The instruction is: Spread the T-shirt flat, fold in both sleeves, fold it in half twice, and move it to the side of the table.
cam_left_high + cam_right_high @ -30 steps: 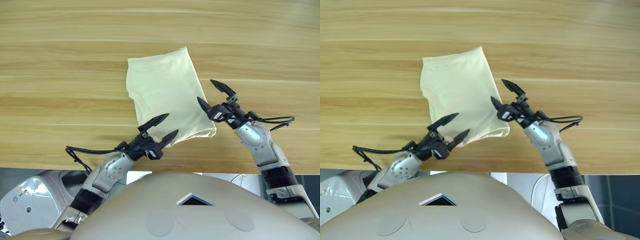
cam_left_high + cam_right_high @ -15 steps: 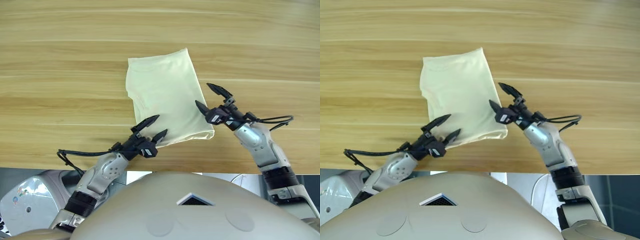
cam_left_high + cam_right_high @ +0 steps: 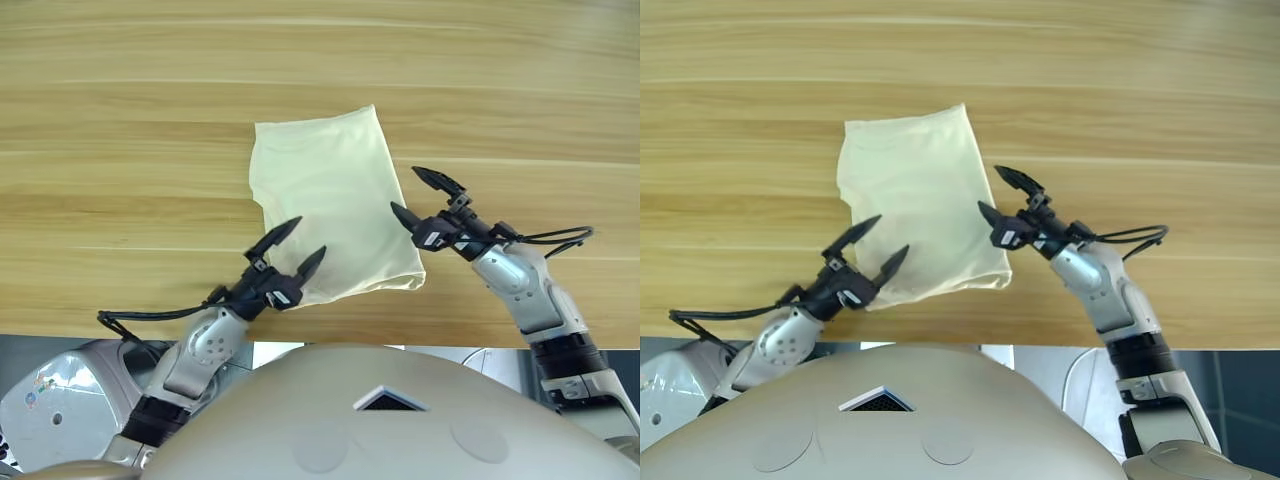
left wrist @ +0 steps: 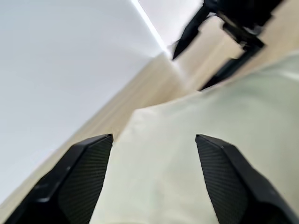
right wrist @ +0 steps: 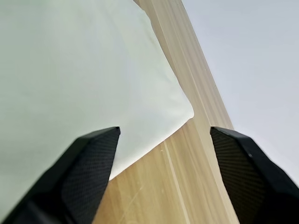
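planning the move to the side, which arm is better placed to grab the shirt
Probably left: the open left pincer sits over a near corner of the T-shirt, fabric between its fingers. The open right pincer hangs at its edge, partly over the table.

One T-shirt (image 3: 330, 205) lies on one desk (image 3: 120, 120). There are two of the robot's graspers, the left claw (image 3: 310, 235) and the right claw (image 3: 404, 188), each with two fingers (image 3: 280, 235), four in all. Two cables (image 3: 560, 238), one per wrist.
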You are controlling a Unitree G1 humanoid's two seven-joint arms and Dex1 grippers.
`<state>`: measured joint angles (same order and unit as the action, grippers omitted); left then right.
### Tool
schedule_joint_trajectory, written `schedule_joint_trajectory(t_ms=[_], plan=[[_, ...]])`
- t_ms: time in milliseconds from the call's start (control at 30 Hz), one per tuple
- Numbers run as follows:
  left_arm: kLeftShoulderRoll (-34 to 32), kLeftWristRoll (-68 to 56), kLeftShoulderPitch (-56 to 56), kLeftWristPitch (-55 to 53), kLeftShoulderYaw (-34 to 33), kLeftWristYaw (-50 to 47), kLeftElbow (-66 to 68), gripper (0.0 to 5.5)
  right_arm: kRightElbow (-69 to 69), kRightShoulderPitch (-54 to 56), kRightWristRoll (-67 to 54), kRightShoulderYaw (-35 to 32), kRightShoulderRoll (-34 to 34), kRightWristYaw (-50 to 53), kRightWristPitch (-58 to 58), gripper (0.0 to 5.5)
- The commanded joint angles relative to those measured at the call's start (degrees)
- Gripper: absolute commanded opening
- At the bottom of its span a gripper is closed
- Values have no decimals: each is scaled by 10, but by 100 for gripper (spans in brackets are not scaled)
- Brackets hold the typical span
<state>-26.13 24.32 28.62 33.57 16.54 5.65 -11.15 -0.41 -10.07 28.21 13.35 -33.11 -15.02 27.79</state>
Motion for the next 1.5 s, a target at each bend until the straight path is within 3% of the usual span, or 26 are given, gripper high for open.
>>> schedule_joint_trajectory(t_ms=[33,133,267,467,700,1000,1500], plan=[[-20,-6,3,-6,-62,-12,-2,329,-18,-15,-8,-11,-21,-11,6,356],[-63,-40,5,11,-129,1,4,329,-37,-41,-25,-49,-54,-11,21,356],[-111,-71,-10,3,-204,24,9,329,-35,-81,-64,-146,-111,1,57,356],[-245,1,77,9,-210,159,18,329,-1,-205,-35,-211,-193,-15,146,356],[-255,23,122,17,-128,240,-44,329,-22,-263,-1,-145,-194,-55,174,356],[-240,45,44,32,-34,265,-13,329,-3,-177,33,-62,-183,-66,178,356],[-241,66,-17,38,34,260,19,329,-19,-95,30,24,-198,-114,184,356]])
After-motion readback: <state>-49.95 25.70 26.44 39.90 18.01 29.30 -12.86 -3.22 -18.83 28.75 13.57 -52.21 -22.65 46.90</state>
